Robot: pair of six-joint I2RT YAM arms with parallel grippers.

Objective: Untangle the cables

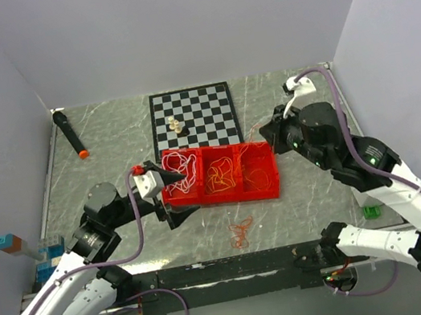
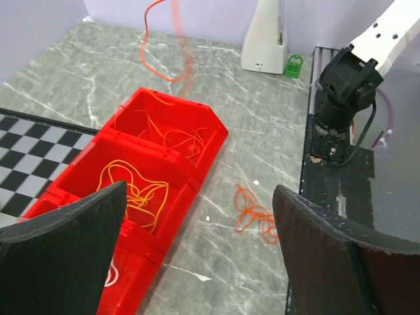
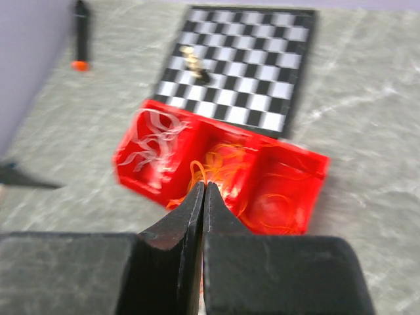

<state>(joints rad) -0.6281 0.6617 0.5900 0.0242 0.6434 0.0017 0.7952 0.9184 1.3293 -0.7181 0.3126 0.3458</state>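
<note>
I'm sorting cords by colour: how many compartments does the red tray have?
3, side by side: left compartment with white cords, middle compartment with yellow-orange cords, right compartment with red-orange cords. None seems hidden.

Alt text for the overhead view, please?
A red three-compartment tray on a grey table holds white, yellow-orange and red-orange cables. The left end effector is open at its left end; the right end effector is shut on a thin orange strand. A chessboard lies behind.

Three-compartment tray (image 1: pixel 234 196) at table (image 1: pixel 111 150) centre, cables (image 1: pixel 221 173) in every compartment. Chessboard (image 1: pixel 202 110) at tray's 12 o'clock, chess pieces (image 1: pixel 176 126) on it. Loose cable (image 1: pixel 241 234) at 6 o'clock. Microphone (image 1: pixel 69 133) at 10 o'clock.
</note>
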